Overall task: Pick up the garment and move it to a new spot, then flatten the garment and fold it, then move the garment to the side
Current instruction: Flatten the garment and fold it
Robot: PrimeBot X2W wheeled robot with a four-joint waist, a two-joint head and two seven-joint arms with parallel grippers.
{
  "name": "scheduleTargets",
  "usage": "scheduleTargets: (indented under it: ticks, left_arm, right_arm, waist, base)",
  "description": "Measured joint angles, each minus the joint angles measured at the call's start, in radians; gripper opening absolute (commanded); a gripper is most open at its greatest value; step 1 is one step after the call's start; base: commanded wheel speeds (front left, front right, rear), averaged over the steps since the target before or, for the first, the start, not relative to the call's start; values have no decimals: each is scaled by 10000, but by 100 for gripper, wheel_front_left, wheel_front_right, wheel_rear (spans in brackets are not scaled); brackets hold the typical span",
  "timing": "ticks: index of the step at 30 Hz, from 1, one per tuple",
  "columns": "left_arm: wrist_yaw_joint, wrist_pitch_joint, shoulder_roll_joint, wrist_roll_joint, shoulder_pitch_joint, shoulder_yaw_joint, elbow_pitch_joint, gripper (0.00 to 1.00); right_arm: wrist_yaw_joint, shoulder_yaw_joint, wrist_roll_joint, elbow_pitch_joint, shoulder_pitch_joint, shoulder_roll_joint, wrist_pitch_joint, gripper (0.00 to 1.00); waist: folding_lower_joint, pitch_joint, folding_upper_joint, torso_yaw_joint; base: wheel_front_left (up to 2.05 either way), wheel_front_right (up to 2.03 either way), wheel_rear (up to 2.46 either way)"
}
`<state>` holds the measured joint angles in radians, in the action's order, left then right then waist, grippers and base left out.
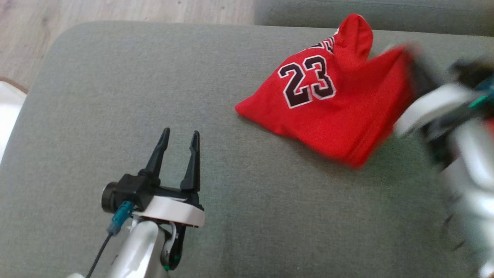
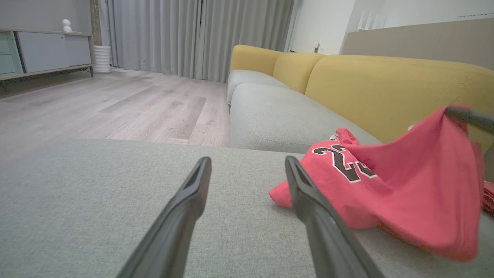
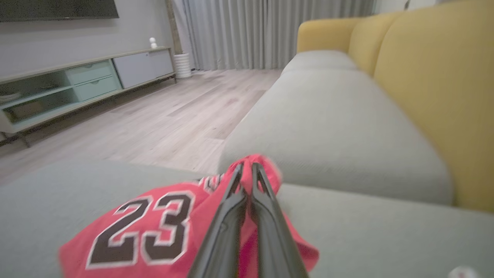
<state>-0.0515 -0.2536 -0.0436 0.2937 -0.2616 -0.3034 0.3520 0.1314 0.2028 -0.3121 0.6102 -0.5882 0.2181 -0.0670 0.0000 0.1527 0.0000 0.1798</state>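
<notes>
The garment (image 1: 328,112) is a red jersey with a black "23", lying bunched on the grey cushion (image 1: 115,96) at the right. Its right edge is lifted off the cushion. My right gripper (image 1: 415,67), blurred in the head view, is shut on that raised edge. In the right wrist view its two fingers press together on a fold of the garment (image 3: 154,227) at the gripper (image 3: 247,170). My left gripper (image 1: 180,141) stands open over bare cushion, well left of the jersey. In the left wrist view the left gripper (image 2: 247,170) is spread wide, with the garment (image 2: 405,193) to its right.
A yellow-backed sofa (image 2: 386,85) with grey seats (image 3: 332,116) runs beyond the cushion. Wooden floor (image 2: 115,100) lies to the far left, with a low cabinet (image 3: 77,85) and grey curtains (image 2: 193,34) behind it.
</notes>
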Motion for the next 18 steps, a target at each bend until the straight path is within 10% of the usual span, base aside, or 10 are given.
scheduleTargets:
  ticks: [7, 13, 15, 18]
  left_arm:
    - [81, 0, 2, 278, -82, -462, -117, 100]
    - [134, 0, 4, 416, -348, -571, -194, 100]
    - [165, 0, 4, 416, -409, -616, -199, 100]
    - [176, 0, 6, 476, -420, -677, -219, 100]
  right_arm:
    - [0, -802, 836, -238, -2483, 1741, 688, 0]
    - [0, -863, 1593, 1068, -3767, 1985, 842, 0]
    - [0, -884, 2025, 1758, -3945, 1983, 848, 100]
    - [0, -886, 2418, 2642, -3983, 1879, 589, 100]
  waist:
    - [0, 176, 0, 434]
    - [1, 471, 0, 821]
    - [1, 586, 0, 927]
    - [2, 720, 0, 1060]
  base:
    - [0, 0, 0]
    - [0, 0, 0]
    - [0, 0, 0]
    - [0, 0, 0]
